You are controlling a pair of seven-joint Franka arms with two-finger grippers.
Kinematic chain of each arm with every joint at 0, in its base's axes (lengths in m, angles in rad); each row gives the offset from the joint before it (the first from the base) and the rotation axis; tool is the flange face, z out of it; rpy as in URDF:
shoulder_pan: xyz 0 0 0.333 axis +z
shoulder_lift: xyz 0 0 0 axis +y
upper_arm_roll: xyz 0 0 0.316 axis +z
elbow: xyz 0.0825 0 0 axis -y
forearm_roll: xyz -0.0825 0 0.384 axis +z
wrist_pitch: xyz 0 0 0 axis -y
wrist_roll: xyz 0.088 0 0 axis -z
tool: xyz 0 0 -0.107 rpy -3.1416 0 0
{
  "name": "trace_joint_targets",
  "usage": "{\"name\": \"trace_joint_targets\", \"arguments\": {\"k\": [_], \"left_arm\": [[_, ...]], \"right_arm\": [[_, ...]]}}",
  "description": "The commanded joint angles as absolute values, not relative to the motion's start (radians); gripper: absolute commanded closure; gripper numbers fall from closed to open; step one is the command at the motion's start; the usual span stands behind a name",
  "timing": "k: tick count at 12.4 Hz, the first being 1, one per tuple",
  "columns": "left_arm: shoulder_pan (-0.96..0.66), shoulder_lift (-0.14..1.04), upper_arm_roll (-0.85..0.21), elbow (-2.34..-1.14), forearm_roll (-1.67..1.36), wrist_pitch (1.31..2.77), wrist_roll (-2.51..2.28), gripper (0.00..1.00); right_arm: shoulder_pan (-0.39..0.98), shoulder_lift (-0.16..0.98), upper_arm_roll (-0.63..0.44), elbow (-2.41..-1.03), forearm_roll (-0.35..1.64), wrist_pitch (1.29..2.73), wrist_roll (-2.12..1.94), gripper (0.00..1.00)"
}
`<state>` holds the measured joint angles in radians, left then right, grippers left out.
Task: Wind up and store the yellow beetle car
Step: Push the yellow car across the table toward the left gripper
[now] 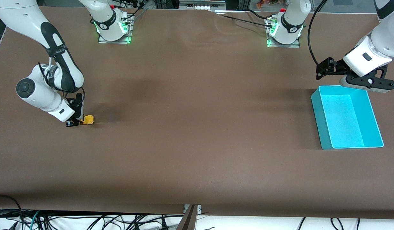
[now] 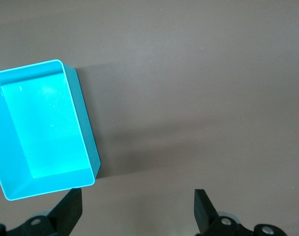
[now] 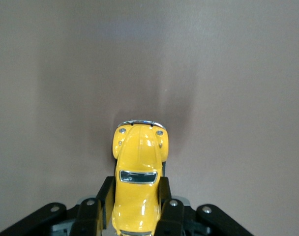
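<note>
Brown matte bench (image 1: 197, 143), cables dangling off its near edge. The right hand (image 1: 79, 121) is clamped on the yellow beetle car (image 1: 88, 119), low on the bench, well apart from the turquoise bin (image 1: 316, 111). The left hand (image 2: 137, 211) waits above the bin's farther edge, fingers spread wide, holding nothing.

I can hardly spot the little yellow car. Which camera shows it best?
The right wrist view: the yellow beetle car fills its middle, gripped by the right gripper. The front view shows only a tiny yellow speck; the left wrist view shows none of it.
</note>
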<state>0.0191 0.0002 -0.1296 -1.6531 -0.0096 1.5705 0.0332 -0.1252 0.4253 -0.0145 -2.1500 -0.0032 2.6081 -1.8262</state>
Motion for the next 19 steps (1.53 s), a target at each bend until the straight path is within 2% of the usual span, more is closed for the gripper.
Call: {"name": "trace_joint_targets", "arguments": {"k": [1, 5, 6, 7, 8, 11, 15, 19], "left_arm": [[0.018, 0.014, -0.133, -1.624, 0.011, 1.551, 0.029, 0.00], [0.018, 0.014, -0.133, -1.624, 0.009, 1.551, 0.029, 0.00], [0.018, 0.014, -0.133, -1.624, 0.011, 1.549, 0.029, 0.00], [0.018, 0.014, -0.133, -1.624, 0.011, 1.551, 0.029, 0.00], [0.018, 0.014, -0.133, -1.624, 0.011, 1.551, 0.029, 0.00], [0.018, 0.014, -0.133, -1.624, 0.011, 1.549, 0.029, 0.00], [0.018, 0.014, -0.133, -1.624, 0.012, 1.551, 0.032, 0.00], [0.015, 0.014, -0.150, -1.624, 0.011, 1.549, 0.029, 0.00]], "right_arm": [[-0.167, 0.440, -0.006, -2.169, 0.006, 2.634, -1.882, 0.75], [-0.178, 0.442, -0.006, -2.161, 0.008, 2.634, -1.898, 0.75], [-0.178, 0.440, -0.006, -2.154, 0.009, 2.631, -1.894, 0.66], [-0.176, 0.437, -0.005, -2.131, 0.014, 2.622, -1.887, 0.22], [-0.175, 0.433, -0.003, -2.088, 0.023, 2.579, -1.888, 0.00], [-0.170, 0.434, -0.005, -1.933, 0.081, 2.380, -1.887, 0.00], [-0.172, 0.423, -0.005, -1.907, 0.142, 2.358, -1.862, 0.00], [-0.167, 0.416, -0.005, -1.772, 0.181, 2.199, -1.706, 0.00]]}}
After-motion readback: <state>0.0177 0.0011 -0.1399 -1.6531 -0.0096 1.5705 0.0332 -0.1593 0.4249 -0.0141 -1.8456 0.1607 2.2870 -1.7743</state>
